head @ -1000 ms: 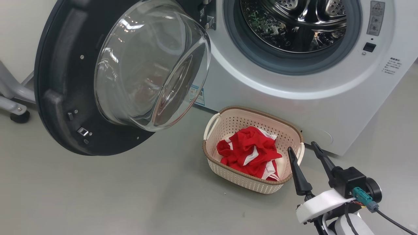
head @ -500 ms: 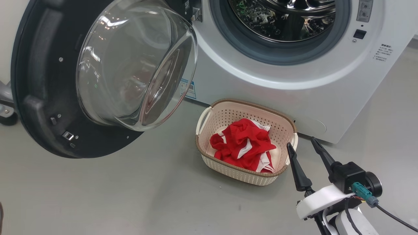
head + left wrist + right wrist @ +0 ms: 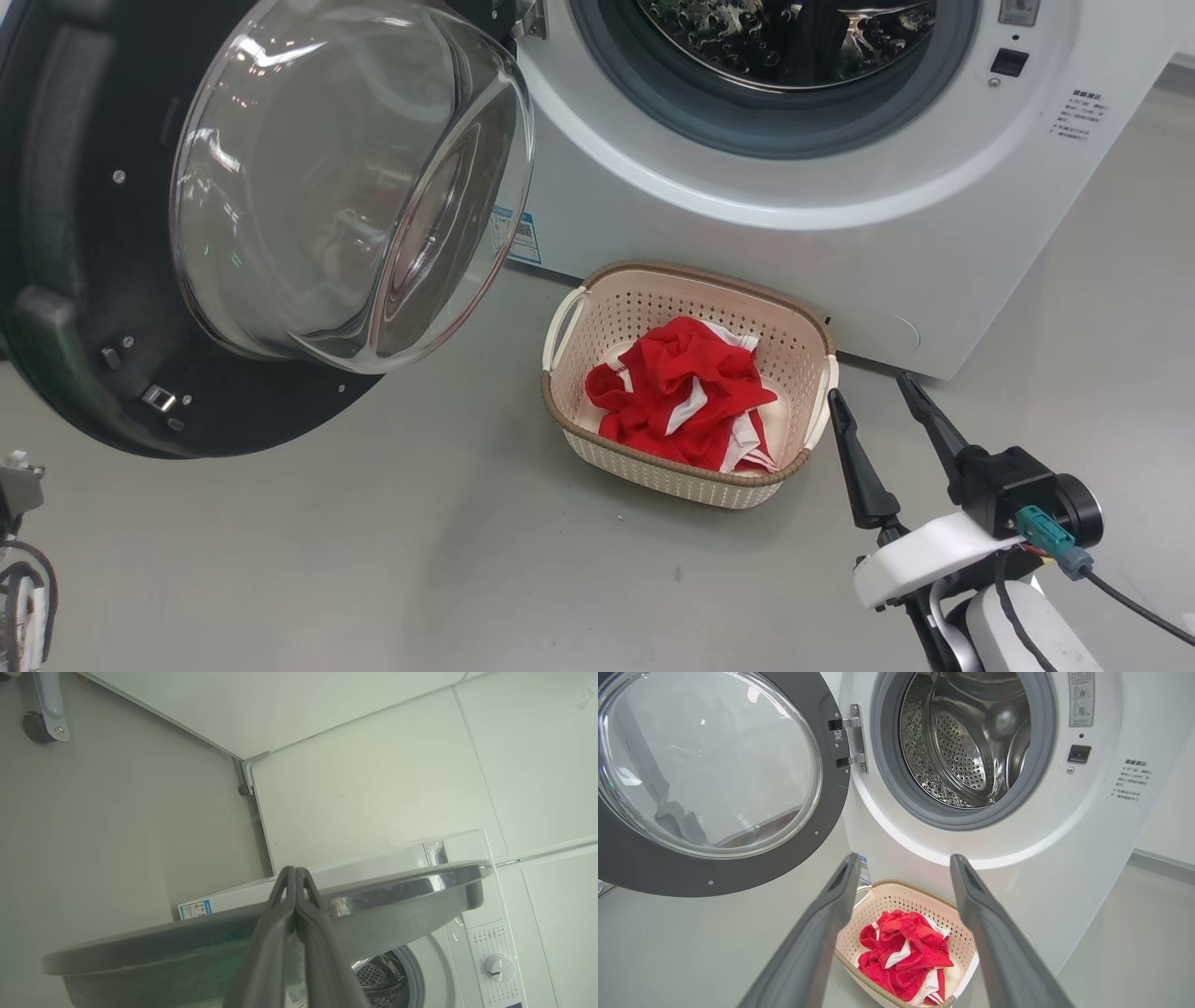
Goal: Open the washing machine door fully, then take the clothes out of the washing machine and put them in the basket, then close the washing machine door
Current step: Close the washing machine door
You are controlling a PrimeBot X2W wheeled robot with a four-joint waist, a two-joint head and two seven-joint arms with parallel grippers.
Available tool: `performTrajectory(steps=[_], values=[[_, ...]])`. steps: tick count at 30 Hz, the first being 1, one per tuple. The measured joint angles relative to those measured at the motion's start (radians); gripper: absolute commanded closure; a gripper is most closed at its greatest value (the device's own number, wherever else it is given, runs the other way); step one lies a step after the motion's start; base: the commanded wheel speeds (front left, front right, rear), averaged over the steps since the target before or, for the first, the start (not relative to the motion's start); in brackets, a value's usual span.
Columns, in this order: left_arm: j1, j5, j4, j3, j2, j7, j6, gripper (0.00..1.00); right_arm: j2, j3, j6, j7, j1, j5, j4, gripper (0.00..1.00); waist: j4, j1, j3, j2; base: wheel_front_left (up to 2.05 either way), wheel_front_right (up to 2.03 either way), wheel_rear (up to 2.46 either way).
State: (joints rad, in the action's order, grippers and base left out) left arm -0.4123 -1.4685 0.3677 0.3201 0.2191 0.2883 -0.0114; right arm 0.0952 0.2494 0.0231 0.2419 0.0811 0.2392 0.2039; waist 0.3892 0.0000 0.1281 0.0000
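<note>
Clothes [image 3: 681, 392] sit in basket [image 3: 637, 313]; left wrist view shows left gripper [image 3: 295, 871] closed.

Head view: the washing machine door [image 3: 75, 308] is cut off at left and top, the drum [image 3: 728, 37] of the washing machine [image 3: 747, 252] at top, its printed notice [image 3: 1075, 112] is too small to read, and the clothes [image 3: 681, 397] hide the floor of the basket [image 3: 653, 308].

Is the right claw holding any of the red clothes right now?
No, the right claw stands open with nothing between its fingers, beside the basket, and the red clothes lie inside that basket.
</note>
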Motion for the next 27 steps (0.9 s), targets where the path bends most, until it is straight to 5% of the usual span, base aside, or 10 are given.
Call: performTrajectory(steps=[27], values=[[-0.001,-0.108,0.042,-0.010,0.002,0.155,0.115,1.00,0.011,-0.024,-0.015,0.000,0.019,0.000,-0.001,0.00,-0.008,0.0000,0.011,0.0000,0.00,0.00,0.00]])
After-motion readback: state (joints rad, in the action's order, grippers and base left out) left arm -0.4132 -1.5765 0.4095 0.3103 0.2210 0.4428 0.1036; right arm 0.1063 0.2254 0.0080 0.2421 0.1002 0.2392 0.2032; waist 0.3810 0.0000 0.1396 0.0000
